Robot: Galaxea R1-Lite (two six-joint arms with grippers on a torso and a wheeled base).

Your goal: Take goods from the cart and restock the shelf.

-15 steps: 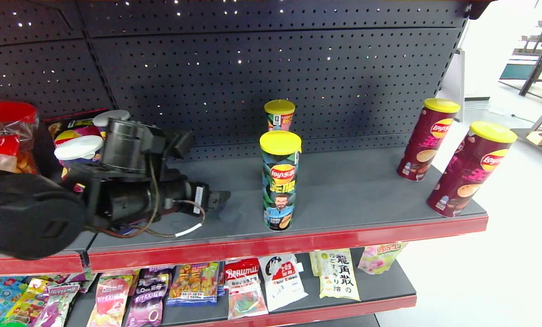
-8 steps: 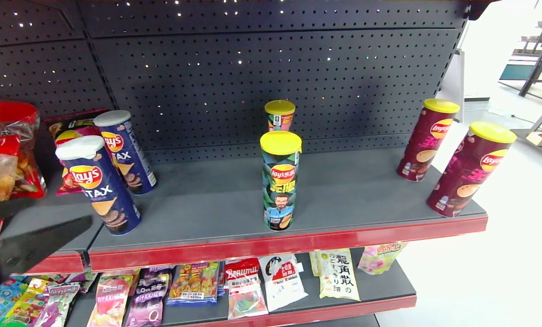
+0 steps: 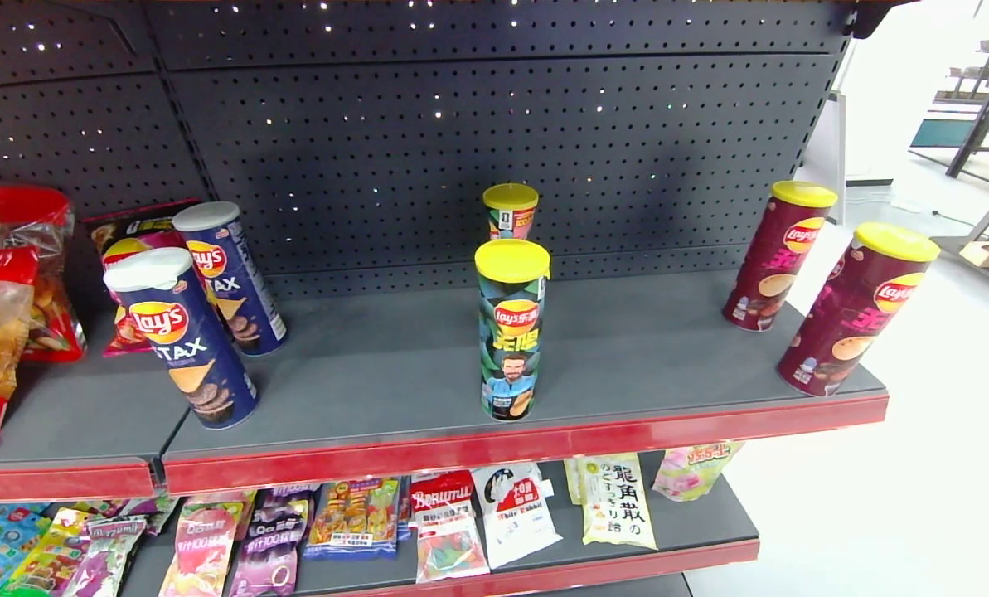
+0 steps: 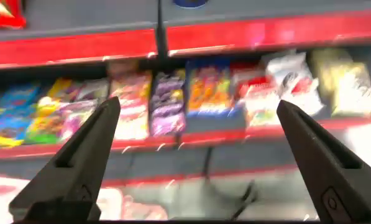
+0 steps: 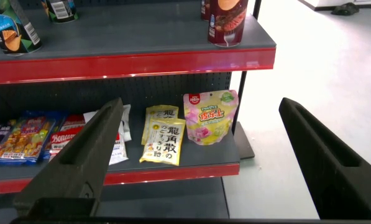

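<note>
Left claw now off shelf edge

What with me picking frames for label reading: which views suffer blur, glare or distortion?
Head view: light pinpricks shine through the pegboard, and the maroon chip can at the right end leans outward, likely wide-angle distortion. Left wrist view: motion blur smears the snack bags. Right wrist view: unblurred, with a pale sheen on the red shelf edge.

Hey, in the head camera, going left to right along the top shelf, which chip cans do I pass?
front blue can → rear blue can → green can with yellow lid → rear maroon can → front maroon can
</note>
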